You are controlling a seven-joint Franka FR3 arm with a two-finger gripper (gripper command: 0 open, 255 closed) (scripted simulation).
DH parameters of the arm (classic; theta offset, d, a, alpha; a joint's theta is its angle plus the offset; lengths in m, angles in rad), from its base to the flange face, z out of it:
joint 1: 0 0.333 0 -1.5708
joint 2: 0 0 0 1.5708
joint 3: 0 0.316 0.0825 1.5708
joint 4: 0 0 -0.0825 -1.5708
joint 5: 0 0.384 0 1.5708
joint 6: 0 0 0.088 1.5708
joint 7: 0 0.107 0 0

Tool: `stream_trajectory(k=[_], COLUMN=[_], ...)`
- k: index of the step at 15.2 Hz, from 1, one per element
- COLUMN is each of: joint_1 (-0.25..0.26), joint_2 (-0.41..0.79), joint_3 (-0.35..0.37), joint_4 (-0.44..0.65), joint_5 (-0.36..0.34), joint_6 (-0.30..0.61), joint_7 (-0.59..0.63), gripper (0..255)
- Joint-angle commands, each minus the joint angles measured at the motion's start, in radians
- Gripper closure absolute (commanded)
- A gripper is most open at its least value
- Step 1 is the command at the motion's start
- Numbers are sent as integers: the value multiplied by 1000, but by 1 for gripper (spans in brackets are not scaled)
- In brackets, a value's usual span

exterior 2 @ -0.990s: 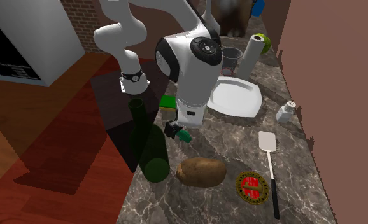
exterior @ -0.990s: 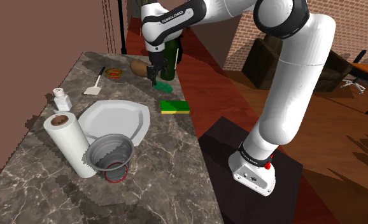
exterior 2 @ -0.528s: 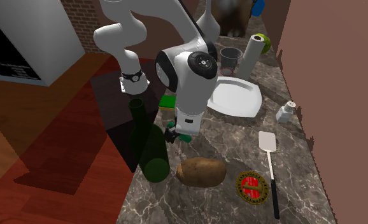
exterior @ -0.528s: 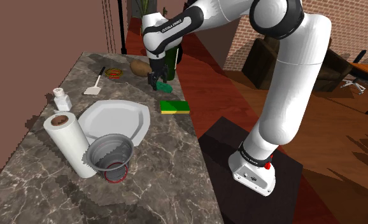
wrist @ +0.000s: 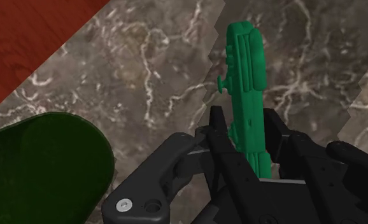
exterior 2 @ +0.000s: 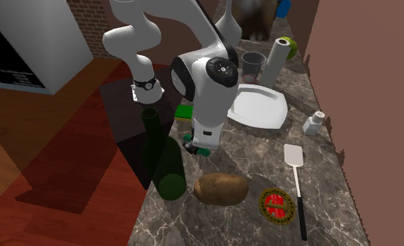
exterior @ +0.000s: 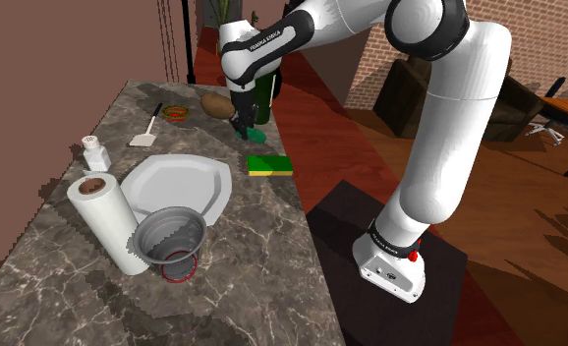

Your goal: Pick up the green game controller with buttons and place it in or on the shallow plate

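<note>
At the far end of the counter [exterior: 257,260], the gripper [wrist: 245,130] clamps the green controller [wrist: 243,63] across its thin edge, jaws narrow, likely for lifting.

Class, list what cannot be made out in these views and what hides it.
Shoulder view: green controller, mostly behind the tool.
Second exterior view: plate's left part, covered by the arm.
Wrist view: controller's lower end, hidden between the tool's fingers; green bottle, cut off by the edge.

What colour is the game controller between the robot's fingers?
The game controller is green all over, best seen in the wrist view.
</note>
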Motion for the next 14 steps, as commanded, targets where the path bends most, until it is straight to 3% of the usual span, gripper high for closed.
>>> stream_trajectory(k=[1,8,14], joint_1=[0,0,0], joint_2=[0,0,-39], joint_3=[0,0,1], joint_4=[0,0,31], joint_5=[0,0,4], joint_6=[0,0,-70], joint_7=[0,0,-6], gripper=[255,255,255])
